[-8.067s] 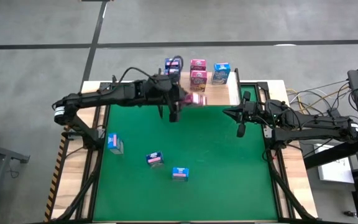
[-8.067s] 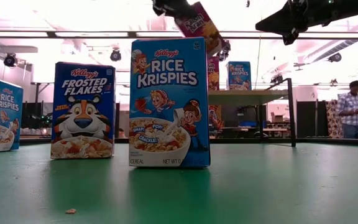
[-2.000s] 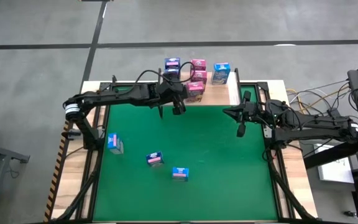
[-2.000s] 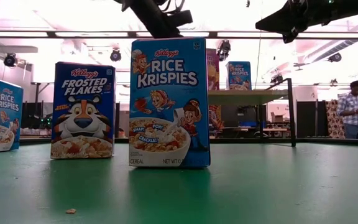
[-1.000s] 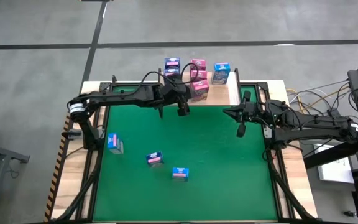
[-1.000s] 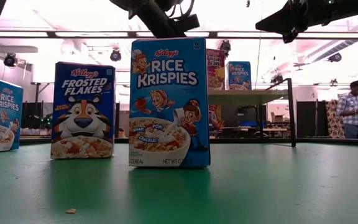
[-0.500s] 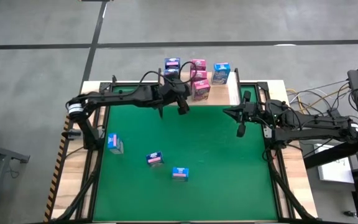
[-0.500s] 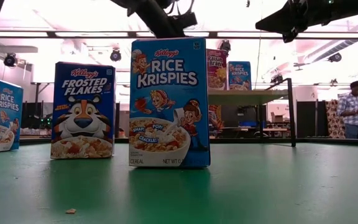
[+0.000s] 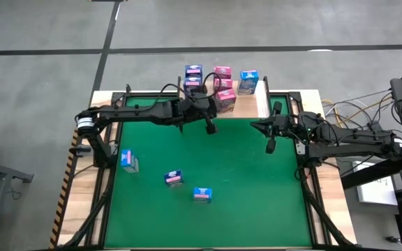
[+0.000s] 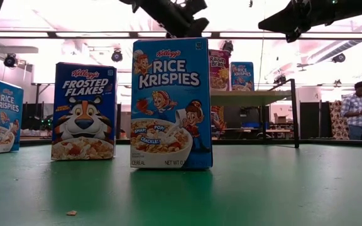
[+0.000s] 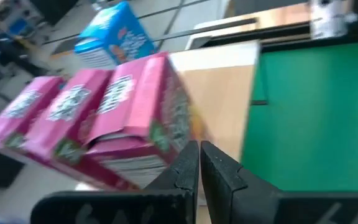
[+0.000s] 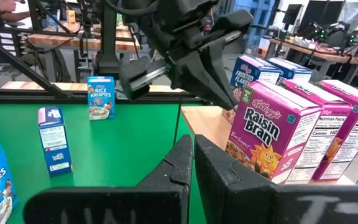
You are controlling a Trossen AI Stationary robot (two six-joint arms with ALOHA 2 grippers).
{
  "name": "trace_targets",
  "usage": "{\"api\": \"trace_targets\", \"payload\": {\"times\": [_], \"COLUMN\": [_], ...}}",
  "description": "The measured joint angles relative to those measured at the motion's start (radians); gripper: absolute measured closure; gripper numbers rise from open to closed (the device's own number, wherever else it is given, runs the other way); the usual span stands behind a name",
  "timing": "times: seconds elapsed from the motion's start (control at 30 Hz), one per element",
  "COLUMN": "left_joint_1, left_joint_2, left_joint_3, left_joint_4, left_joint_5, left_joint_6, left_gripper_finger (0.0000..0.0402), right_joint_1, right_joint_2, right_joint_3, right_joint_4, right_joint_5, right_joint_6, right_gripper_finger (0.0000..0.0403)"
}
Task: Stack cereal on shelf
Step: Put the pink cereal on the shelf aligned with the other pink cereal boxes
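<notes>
The shelf (image 9: 244, 104) stands at the table's far edge. On it stand three pink cereal boxes (image 11: 114, 118) in a row, two dark blue boxes (image 9: 192, 75) and a light blue box (image 9: 248, 81). Three more boxes stand upright on the green table: light blue (image 9: 128, 160), dark blue (image 9: 174, 178) and light blue (image 9: 201, 194). My left gripper (image 9: 210, 128) is shut, just in front of the nearest pink box (image 9: 226, 102). My right gripper (image 9: 270, 147) hangs shut over the table's right side, holding nothing. My left gripper's shut fingertips (image 11: 191, 152) stand close to the near lower corner (image 11: 166, 146) of the nearest pink box, coming slantwise down from the table's left. Whether they touch the box, I cannot tell. The box stands upright on the shelf.
A white strip (image 9: 262, 103) lies at the shelf's right end. Black frame rails (image 9: 110, 150) run along the table's sides. A person (image 10: 357, 110) stands far off in the room. Open green surface (image 9: 250, 188) lies between the arms and the near edge.
My left gripper, now shut, has moved a little toward the table's right edge and slightly toward the near edge, along the front of the shelf.
</notes>
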Motion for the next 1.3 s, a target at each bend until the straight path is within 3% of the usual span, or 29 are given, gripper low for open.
{"api": "trace_targets", "payload": {"times": [0.37,0.8,0.93,1.1,1.3], "left_joint_1": [0.007,-0.067,-0.071,-0.071,-0.071], "left_joint_2": [0.003,-0.019,-0.026,-0.028,-0.028], "left_joint_3": [0.0,0.0,0.0,0.0,-0.001], "left_joint_4": [0.001,-0.088,-0.153,-0.217,-0.259], "left_joint_5": [-0.137,-0.172,-0.236,-0.24,-0.239], "left_joint_6": [-0.002,-0.031,-0.035,-0.055,-0.055], "left_gripper_finger": [0.0401,0.0401,0.0401,0.0401,0.0401], "right_joint_1": [0.0,0.0,-0.007,-0.032,-0.082], "right_joint_2": [0.0,0.003,0.041,0.103,0.171], "right_joint_3": [0.0,0.0,0.002,0.017,0.049], "right_joint_4": [0.0,0.011,0.055,0.066,0.066], "right_joint_5": [0.0,0.011,0.027,0.108,0.113], "right_joint_6": [-0.004,0.018,0.04,0.089,0.135], "right_gripper_finger": [0.0394,0.0394,0.0394,0.0394,0.0394]}}
